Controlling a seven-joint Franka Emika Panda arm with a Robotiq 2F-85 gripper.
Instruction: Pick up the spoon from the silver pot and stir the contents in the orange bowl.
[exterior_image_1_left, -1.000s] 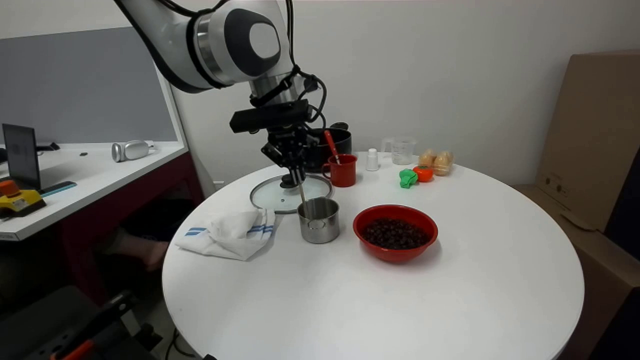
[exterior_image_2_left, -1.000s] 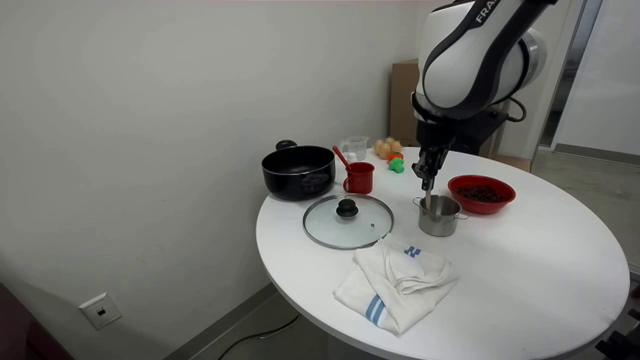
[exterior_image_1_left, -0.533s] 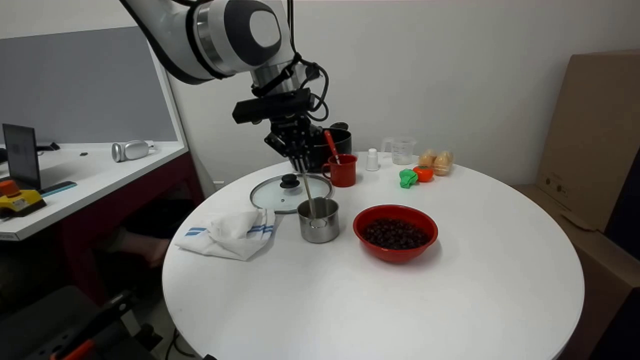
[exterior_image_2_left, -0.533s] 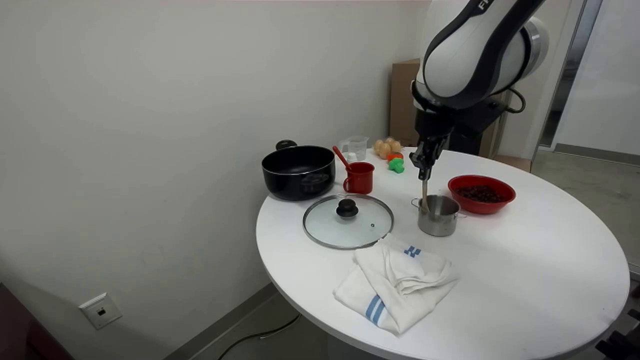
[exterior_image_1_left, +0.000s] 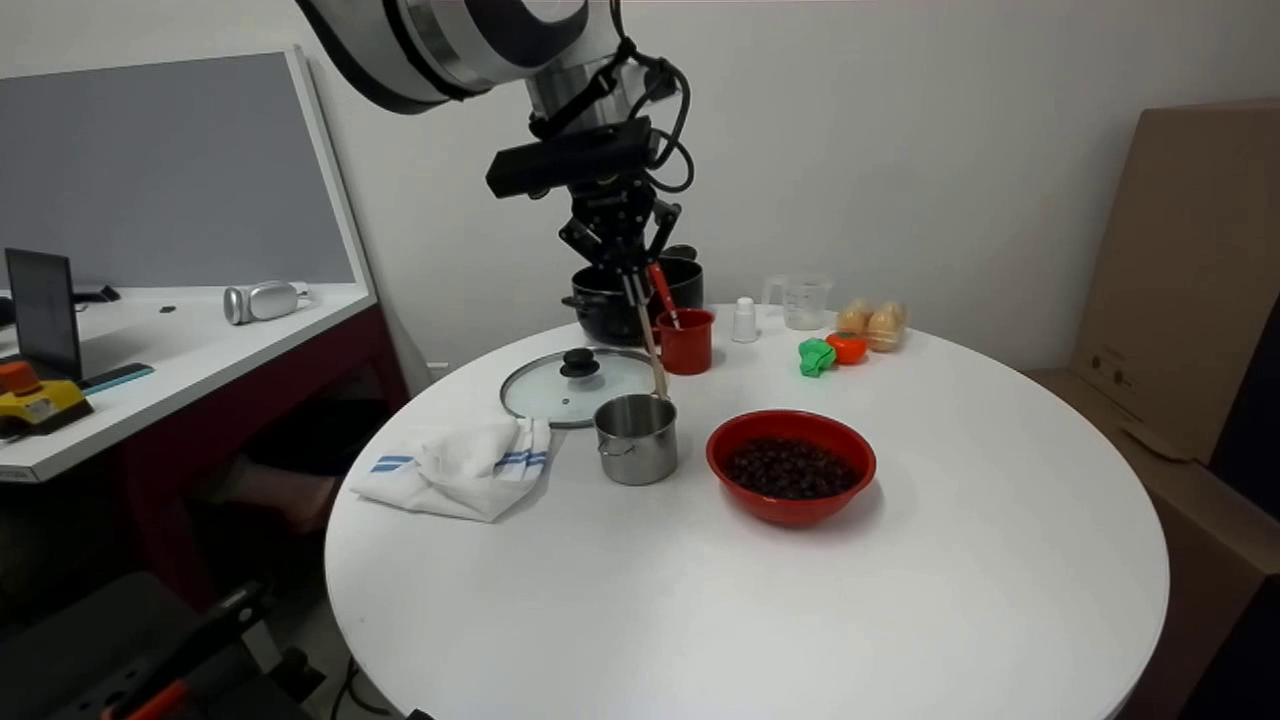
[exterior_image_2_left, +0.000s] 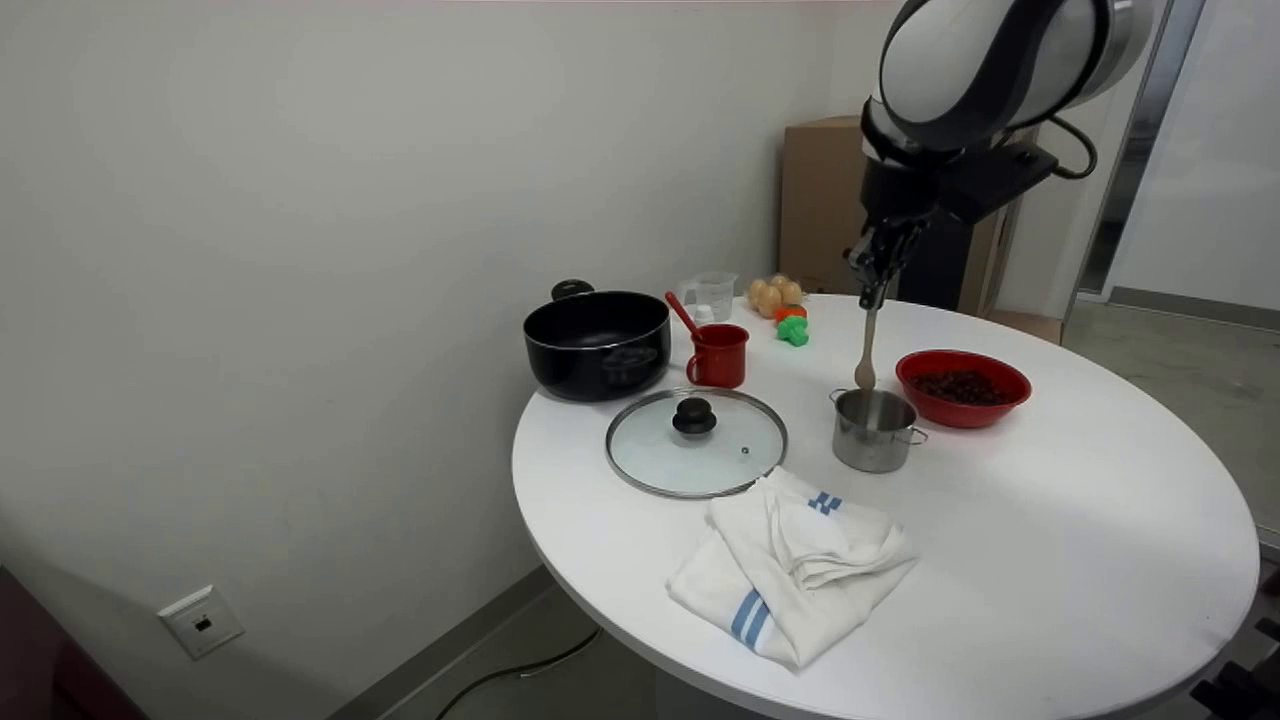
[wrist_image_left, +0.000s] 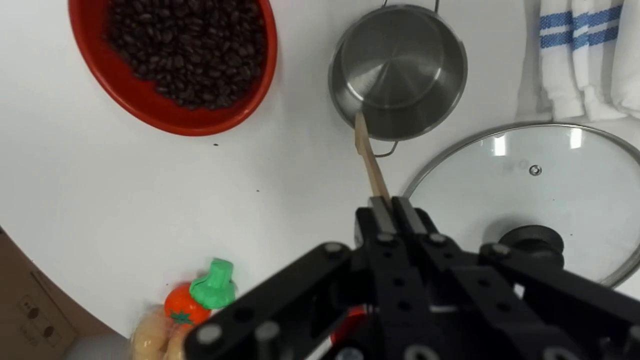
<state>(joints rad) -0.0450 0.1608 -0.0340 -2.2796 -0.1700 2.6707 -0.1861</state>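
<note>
Round table (exterior_image_1_left: 700, 610): 1 silver pot (exterior_image_1_left: 638, 456), 1 orange bowl (exterior_image_1_left: 792, 512), 1 lid (exterior_image_2_left: 697, 452).

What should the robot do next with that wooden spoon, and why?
I'd say the gripper should carry the wooden spoon across toward the red bowl. It's shut on the spoon, which seems to be out of the steel pot, and the dark beans to stir are in that bowl.

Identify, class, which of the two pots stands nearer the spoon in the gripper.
The silver pot: the small, shiny steel one, close below the spoon. The black pot, larger, stands farther off, beside the red mug.
</note>
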